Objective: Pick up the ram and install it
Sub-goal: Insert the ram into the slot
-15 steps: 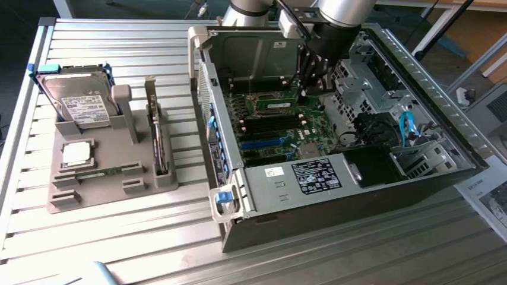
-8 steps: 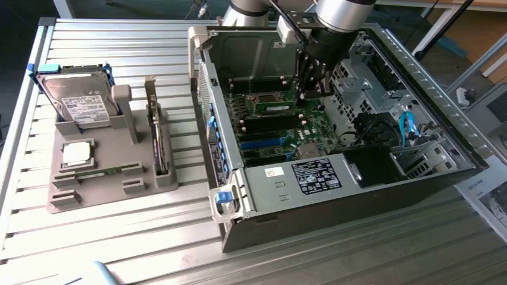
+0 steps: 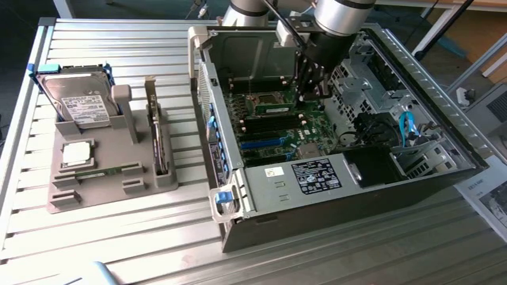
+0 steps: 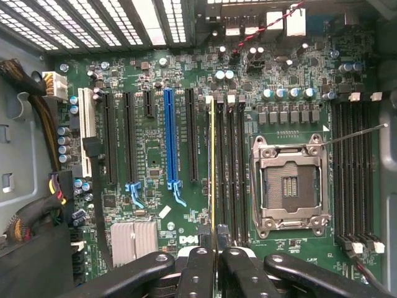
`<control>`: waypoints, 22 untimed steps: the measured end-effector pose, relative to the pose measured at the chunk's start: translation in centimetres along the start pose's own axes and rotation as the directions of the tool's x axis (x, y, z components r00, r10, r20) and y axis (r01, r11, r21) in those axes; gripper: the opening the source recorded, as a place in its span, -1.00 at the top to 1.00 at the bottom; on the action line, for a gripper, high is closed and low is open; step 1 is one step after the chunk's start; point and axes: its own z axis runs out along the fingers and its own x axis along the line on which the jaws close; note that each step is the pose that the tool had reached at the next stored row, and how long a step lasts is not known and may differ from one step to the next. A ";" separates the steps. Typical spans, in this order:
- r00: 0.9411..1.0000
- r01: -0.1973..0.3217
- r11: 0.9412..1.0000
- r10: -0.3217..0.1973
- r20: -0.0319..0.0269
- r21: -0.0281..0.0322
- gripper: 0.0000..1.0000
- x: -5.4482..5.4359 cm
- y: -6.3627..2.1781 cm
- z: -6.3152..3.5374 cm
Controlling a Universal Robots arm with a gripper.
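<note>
While the ram [image 4: 213, 174] is held edge-on in the nearly closed jaws over the black memory slots [image 4: 231, 167] beside the empty processor socket [image 4: 290, 186], its lower edge should be lined up with one slot and pressed down evenly at both ends.

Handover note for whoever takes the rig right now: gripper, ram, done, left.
Gripper: shut on the ram, reaching down inside the open computer case.
Ram: held edge-on, lined up along the black memory slots beside the empty processor socket.
Done: ram picked up and brought over the motherboard.
Left: the install is not finished. The ram is in the grip, and I cannot tell whether it touches a slot yet.
</note>
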 end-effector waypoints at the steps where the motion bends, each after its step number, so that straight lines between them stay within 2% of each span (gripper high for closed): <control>1: 1.000 0.000 1.000 0.000 0.000 0.001 0.76 0.0 0.00 0.12; 6: 1.000 0.000 1.000 0.000 0.000 0.004 0.76 0.0 0.00 0.70; 17: 1.000 0.005 1.000 -0.005 0.000 0.005 0.76 0.0 0.07 0.83; 22: 1.000 0.009 1.000 -0.009 0.001 0.015 0.76 0.0 0.34 0.85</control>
